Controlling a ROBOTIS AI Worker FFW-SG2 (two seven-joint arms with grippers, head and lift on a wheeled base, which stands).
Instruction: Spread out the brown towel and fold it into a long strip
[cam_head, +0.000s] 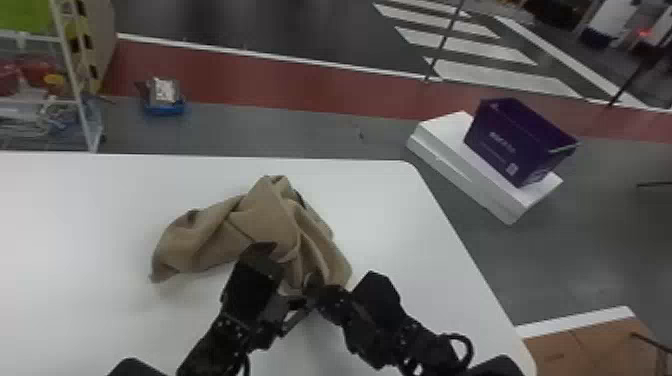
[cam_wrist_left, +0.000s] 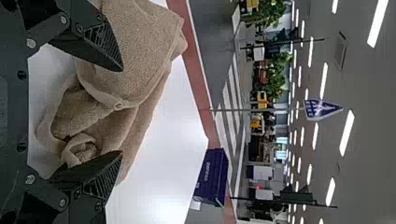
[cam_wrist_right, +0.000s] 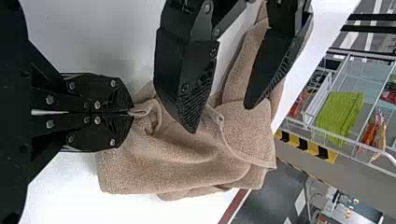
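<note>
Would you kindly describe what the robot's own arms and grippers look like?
The left arm and right arm are black and jointed, dotted with small pale fasteners; a black cable loops out beside the right one. The left gripper has two black, wedge-shaped fingers with ridged inner faces. The right gripper is also black, with round metallic pins.

Has black jointed arms (cam_head: 212, 345), looped black cable (cam_head: 470, 350), round silver screws (cam_wrist_right: 97, 120), black wedge-tipped fingers (cam_wrist_left: 86, 39), ridged inside.

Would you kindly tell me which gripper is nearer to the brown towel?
The right gripper: it pinches a bit of the towel, while the left gripper is open over it.
</note>
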